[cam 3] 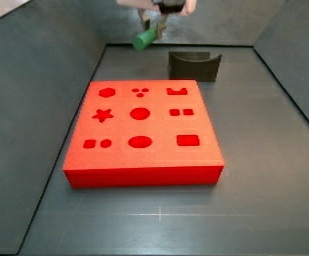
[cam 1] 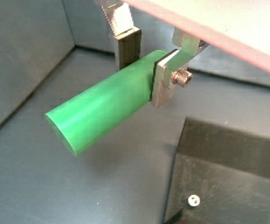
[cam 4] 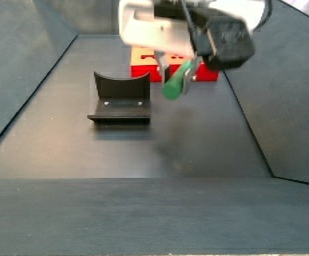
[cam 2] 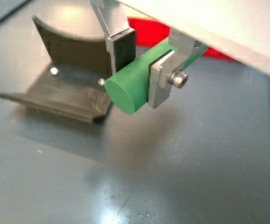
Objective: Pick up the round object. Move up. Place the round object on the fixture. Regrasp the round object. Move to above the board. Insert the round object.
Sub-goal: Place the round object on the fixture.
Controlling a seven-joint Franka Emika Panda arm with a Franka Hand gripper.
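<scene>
My gripper point(cam 1: 148, 63) is shut on the round object point(cam 1: 102, 109), a smooth green cylinder peg, gripped near one end so most of it sticks out sideways. Both wrist views show this; in the second one the peg point(cam 2: 131, 86) hangs in the air beside the fixture point(cam 2: 67, 83), a dark block with a curved notch. In a side view the gripper point(cam 3: 154, 22) holds the peg point(cam 3: 145, 39) high at the back, left of the fixture point(cam 3: 194, 65) and beyond the red board point(cam 3: 143, 133). In a side view the peg point(cam 4: 178, 82) hangs right of the fixture point(cam 4: 119, 98).
The grey floor is bounded by sloping grey walls point(cam 3: 50, 60). The red board point(cam 4: 157, 66) shows partly behind the gripper. A dark base plate with a screw point(cam 1: 225, 184) lies below the peg in a wrist view.
</scene>
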